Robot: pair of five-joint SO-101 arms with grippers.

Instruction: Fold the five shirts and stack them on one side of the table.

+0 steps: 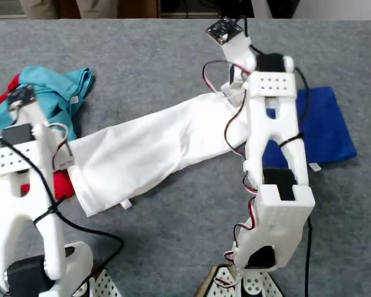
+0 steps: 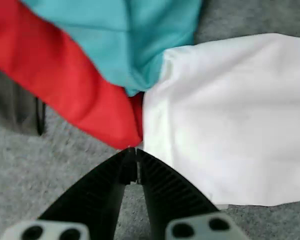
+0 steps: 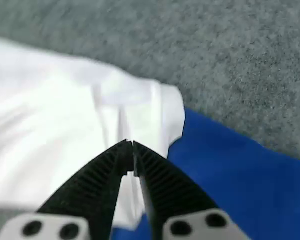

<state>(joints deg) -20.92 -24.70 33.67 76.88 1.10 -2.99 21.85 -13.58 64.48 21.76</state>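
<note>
High view: white shirt (image 1: 148,148), ends against red shirt (image 1: 62,185) and blue shirt (image 1: 328,130).

The right arm (image 1: 277,179) covers part of the blue shirt (image 1: 328,127).

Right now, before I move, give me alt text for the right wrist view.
The right gripper is shut above the white shirt near its edge, with a blue shirt beside it on the grey table.
</note>
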